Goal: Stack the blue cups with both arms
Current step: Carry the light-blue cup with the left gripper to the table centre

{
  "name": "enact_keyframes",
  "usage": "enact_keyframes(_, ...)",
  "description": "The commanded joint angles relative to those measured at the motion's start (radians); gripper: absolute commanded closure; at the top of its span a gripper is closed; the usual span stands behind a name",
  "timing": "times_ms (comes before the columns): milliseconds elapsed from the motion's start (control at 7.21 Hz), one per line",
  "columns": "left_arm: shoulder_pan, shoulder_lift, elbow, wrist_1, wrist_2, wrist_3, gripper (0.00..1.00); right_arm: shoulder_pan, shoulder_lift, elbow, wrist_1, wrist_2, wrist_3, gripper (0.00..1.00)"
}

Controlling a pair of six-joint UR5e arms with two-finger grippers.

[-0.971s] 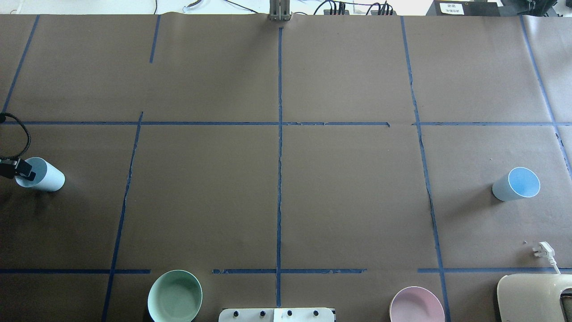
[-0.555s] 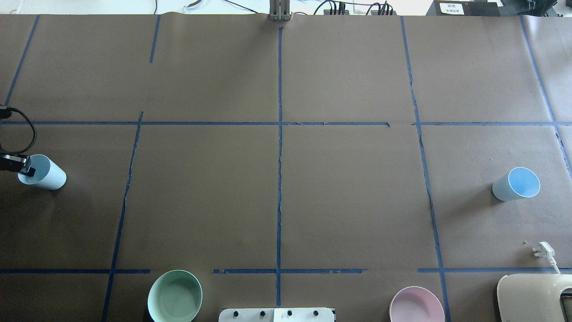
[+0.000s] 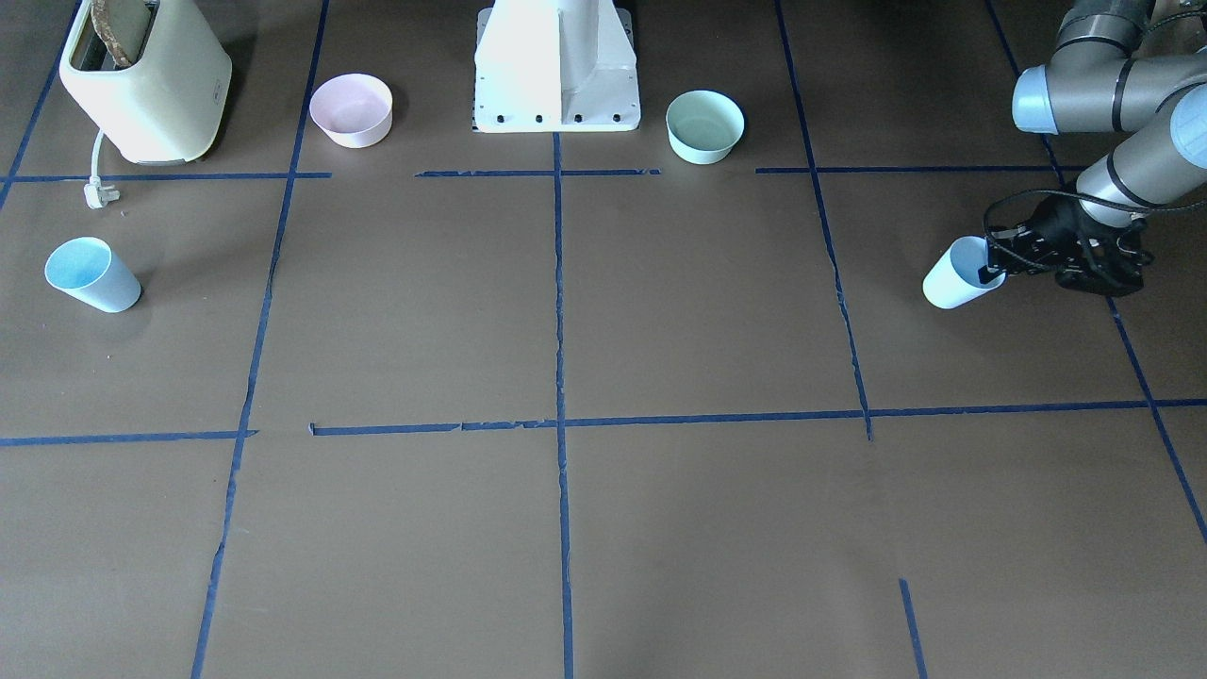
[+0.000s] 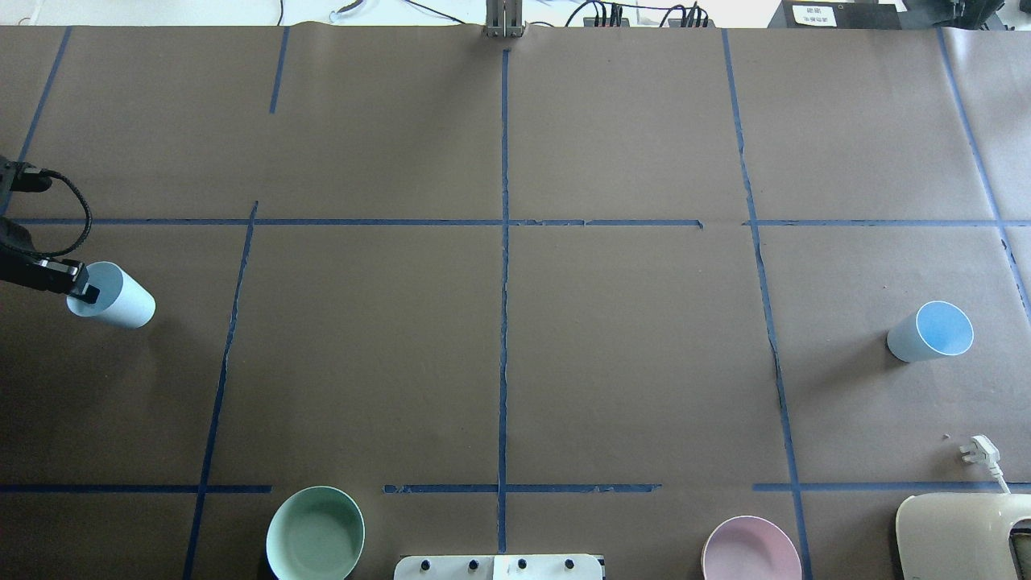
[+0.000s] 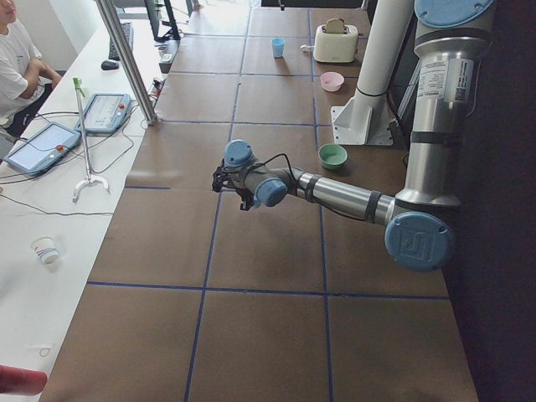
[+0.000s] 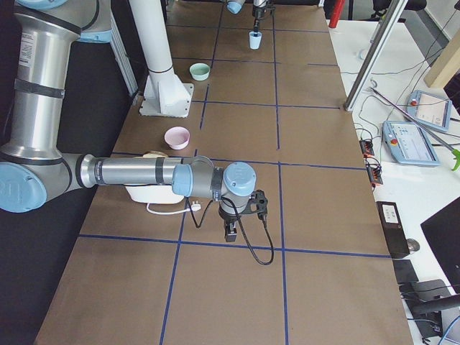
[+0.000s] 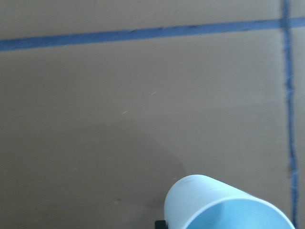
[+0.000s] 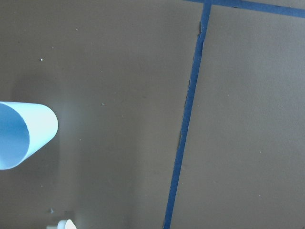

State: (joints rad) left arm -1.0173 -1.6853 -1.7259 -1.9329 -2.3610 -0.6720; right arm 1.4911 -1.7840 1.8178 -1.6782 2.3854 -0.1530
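Observation:
One blue cup is at the table's far left, upright, and my left gripper is shut on its rim, one finger inside. It also shows in the front view with the left gripper, and in the left wrist view. It looks held a little off the table. The other blue cup stands upright at the far right, also in the front view and at the left edge of the right wrist view. My right gripper shows only in the exterior right view, above the table; I cannot tell if it is open.
A mint-green bowl and a pale pink bowl sit near the white pedestal base. A cream toaster with a white plug stands at the near right. Blue tape lines cross the brown table.
My left gripper has moved right and away from the robot with the blue cup in it. The right cup has not moved.

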Motion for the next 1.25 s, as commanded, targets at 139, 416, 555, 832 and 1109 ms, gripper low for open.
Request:
enact_keyframes(139,0.190,-0.360,-0.007,0.282,0.101,-0.245,1.00,0.000,0.000,0.002,0.002,0.000,0.001,0.00)
enact_keyframes(416,0.355,-0.553,0.076,0.318,0.249,-0.470,1.00,0.000,0.000,0.002,0.002,0.000,0.001,0.00)
enact_keyframes(555,0.400,-0.691,0.212,0.312,0.323,-0.535,1.00,0.000,0.000,0.002,0.002,0.000,0.001,0.00)
enact_keyframes(832,0.434,-0.746,0.278,0.302,0.338,-0.557,0.98,0.000,0.000,0.002,0.000,0.000,0.001,0.00)
enact_keyframes(1109,0.465,-0.743,0.279,0.301,0.374,-0.557,0.92,0.000,0.000,0.002,0.002,0.000,0.001,0.00)
